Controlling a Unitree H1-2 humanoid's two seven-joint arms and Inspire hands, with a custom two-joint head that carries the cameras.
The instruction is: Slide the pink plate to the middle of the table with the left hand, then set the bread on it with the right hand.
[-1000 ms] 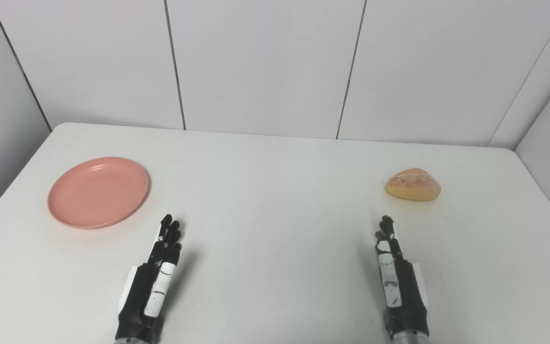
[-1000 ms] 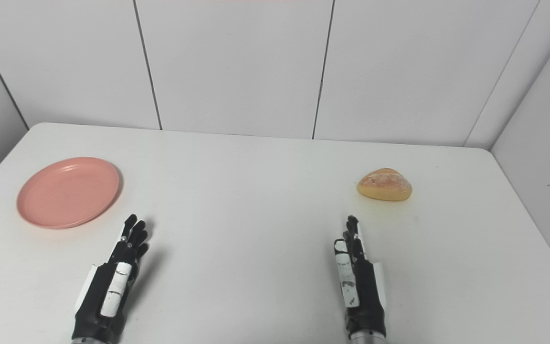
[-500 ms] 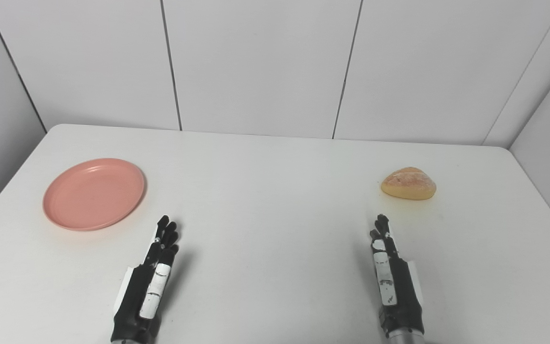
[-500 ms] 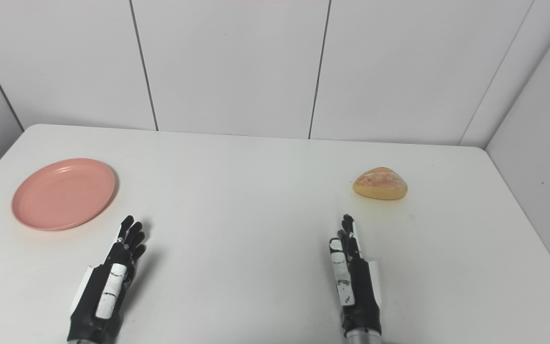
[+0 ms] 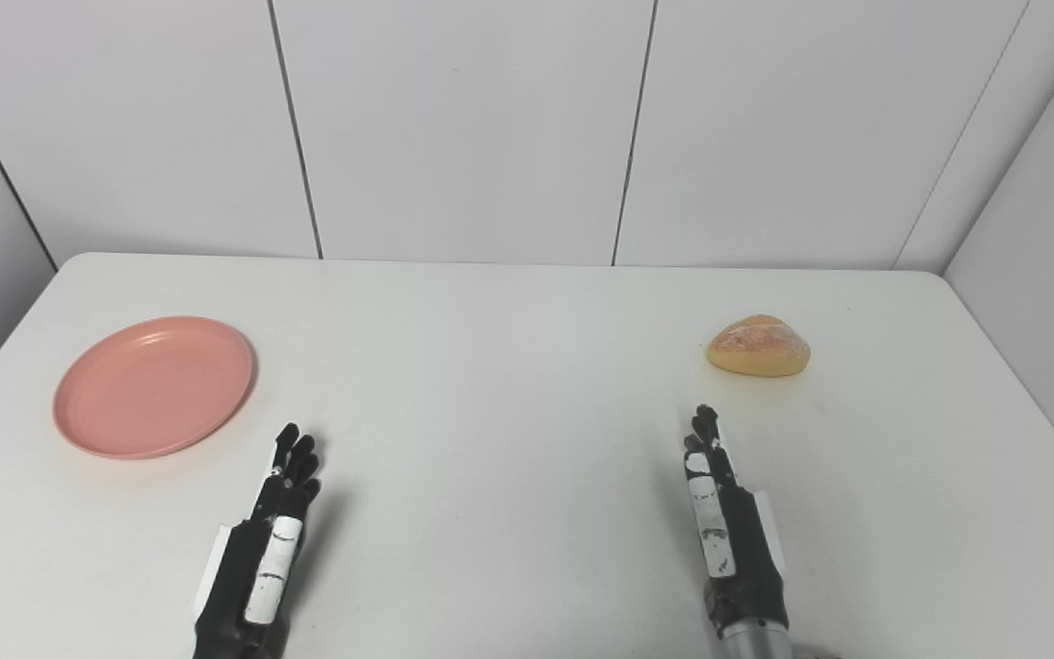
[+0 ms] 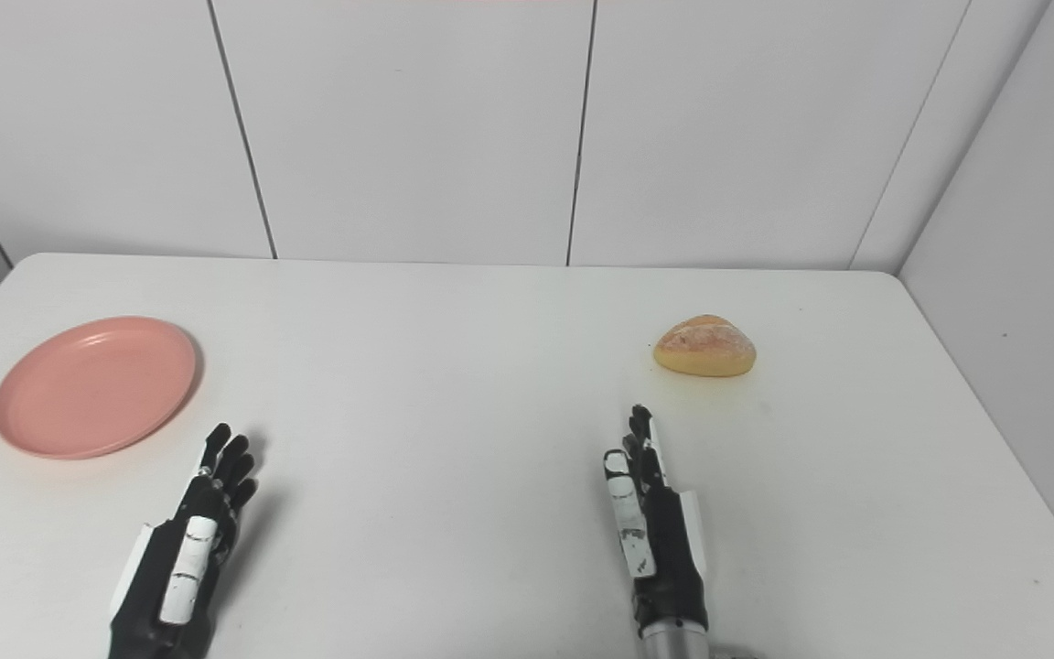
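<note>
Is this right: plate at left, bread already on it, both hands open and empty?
Not quite. The bread isn't on the plate; it lies on the table at far right, as the left eye view shows. The rest holds: plate at left, left hand and right hand open and empty.

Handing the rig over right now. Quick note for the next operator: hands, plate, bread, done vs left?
Left hand: open, holding nothing, low over the table's near left, short of the plate.
Right hand: open, holding nothing, near right, short of the bread.
Pink plate: at the table's left side, empty, untouched.
Bread: on the table's right side, apart from both hands.
Done: nothing.
Left: slide the plate to the middle with the left hand, then set the bread on it with the right.
</note>
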